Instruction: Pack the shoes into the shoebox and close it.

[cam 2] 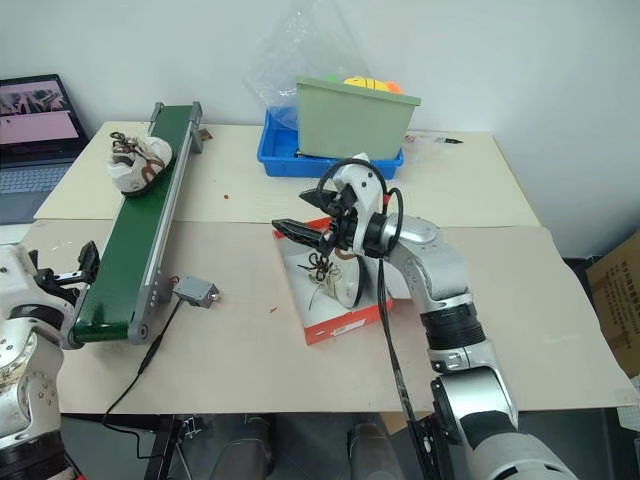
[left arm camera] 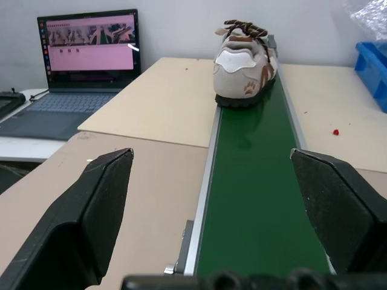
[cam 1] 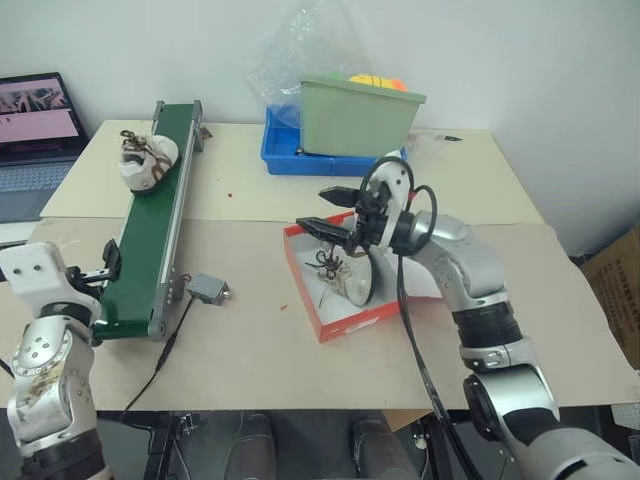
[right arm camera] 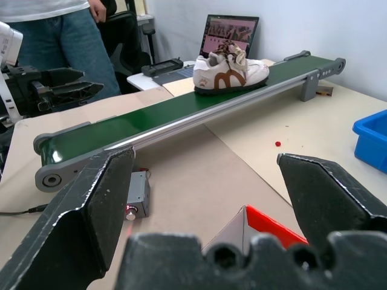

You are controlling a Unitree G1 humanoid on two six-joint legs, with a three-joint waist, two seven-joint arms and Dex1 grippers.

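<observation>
Both claws wide and empty: right gripper mid-frame above shoebox, left gripper lower left beside conveyor.

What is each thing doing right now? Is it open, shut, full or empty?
Shoebox: open, one shoe inside.
Shoe in the box: lying inside, held by nothing.
Shoe on the belt: upright, at the far end.
Left gripper: fingers open, empty, facing the belt.
Right gripper: fingers open, empty, above the box.
Laptop: open, screen lit.
Green bin: open top, something orange and yellow inside.

No lettering can be read; the laptop screen is illegible
</observation>
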